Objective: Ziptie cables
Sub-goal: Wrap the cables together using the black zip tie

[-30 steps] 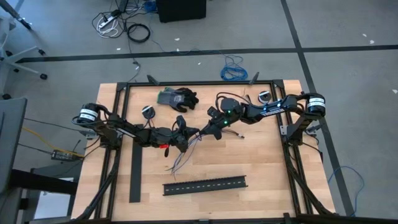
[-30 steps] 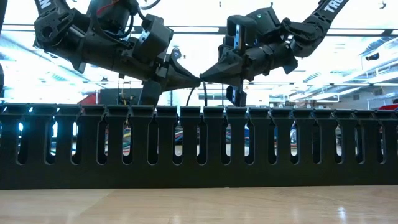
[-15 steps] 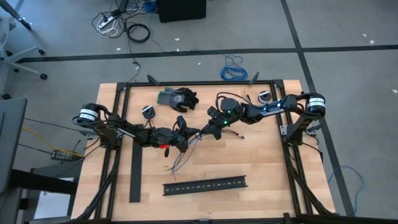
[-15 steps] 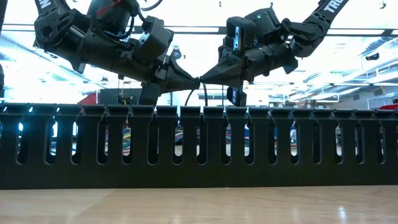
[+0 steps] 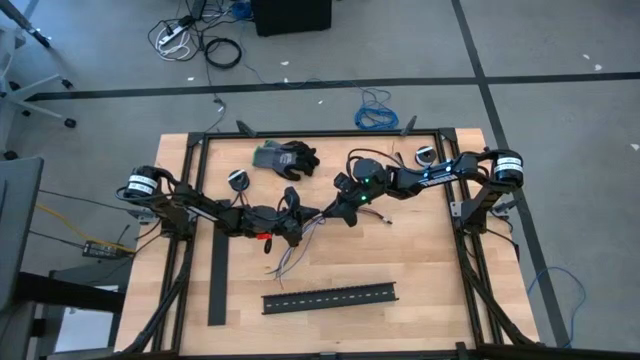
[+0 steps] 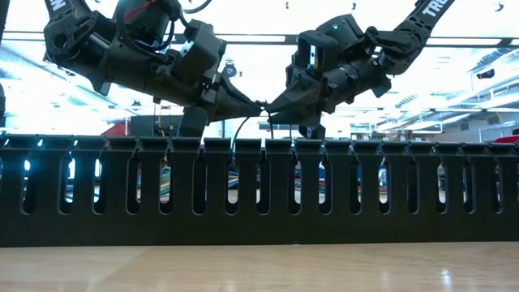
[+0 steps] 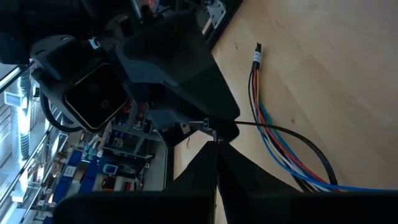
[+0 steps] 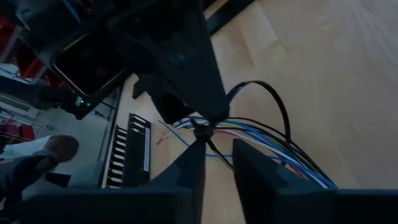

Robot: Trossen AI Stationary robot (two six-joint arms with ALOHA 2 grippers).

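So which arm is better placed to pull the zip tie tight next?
Probably the right. Its tool stands open right at the zip tie's head, beside the black loop. The left tool is shut at the cables, steadying them.

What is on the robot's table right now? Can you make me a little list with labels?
table: light wooden top
left hand: shut, meeting the right hand mid-table
right hand: fingers apart
wires: thin multicoloured cable bundle under both hands
zip tie: thin black loop around the wires
channel: long black slotted plastic channel, near edge
glove: dark work glove, far edge
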